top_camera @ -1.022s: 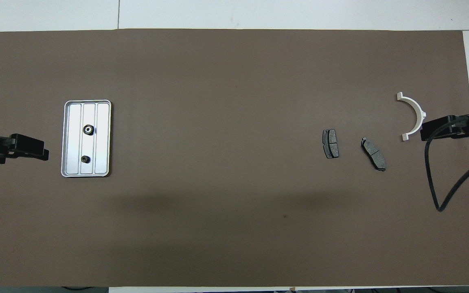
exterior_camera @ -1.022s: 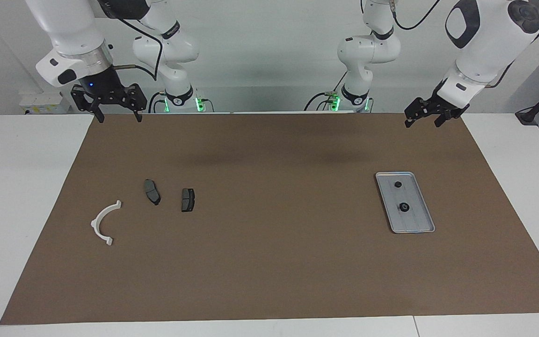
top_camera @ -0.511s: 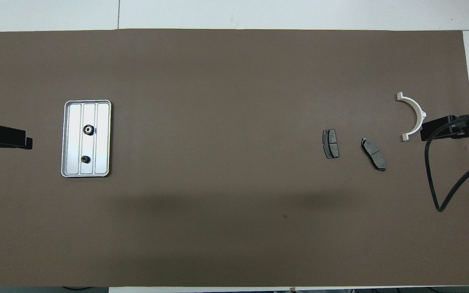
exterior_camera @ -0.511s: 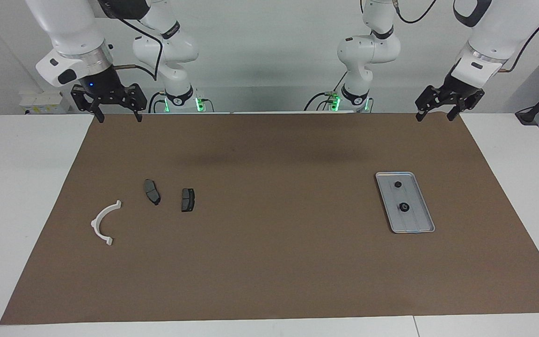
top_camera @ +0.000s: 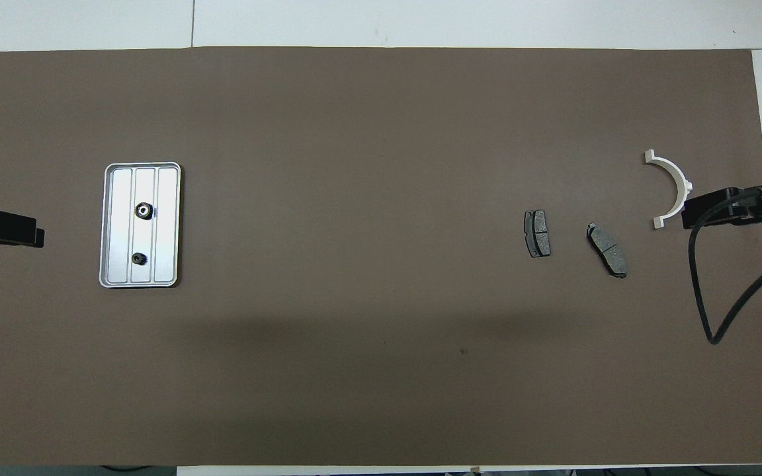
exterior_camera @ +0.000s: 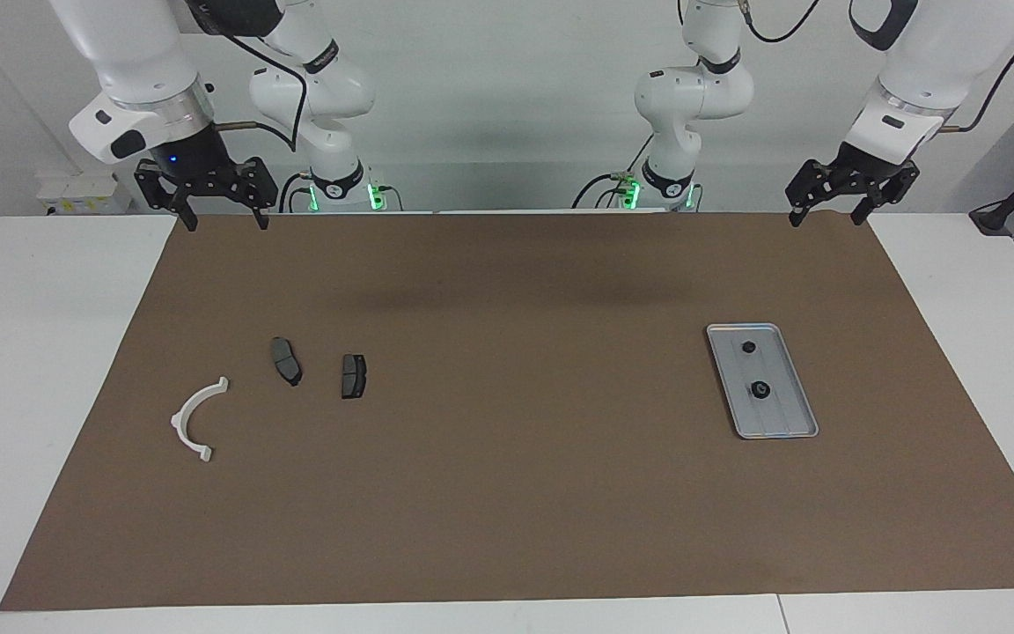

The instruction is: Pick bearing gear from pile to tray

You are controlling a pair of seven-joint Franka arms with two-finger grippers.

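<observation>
The tray lies lengthwise toward the robots (two gears inside); both hands hang open, empty.

High facing view across the table toward the robots; steep overhead view; shared brown mat.

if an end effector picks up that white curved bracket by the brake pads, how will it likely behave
The white curved bracket looks like thin moulded plastic, so probably light and fairly stiff, though the open arc may flex if squeezed across its ends. It lies flat on the brown mat, so a push would likely slide or spin it rather than roll it.
</observation>
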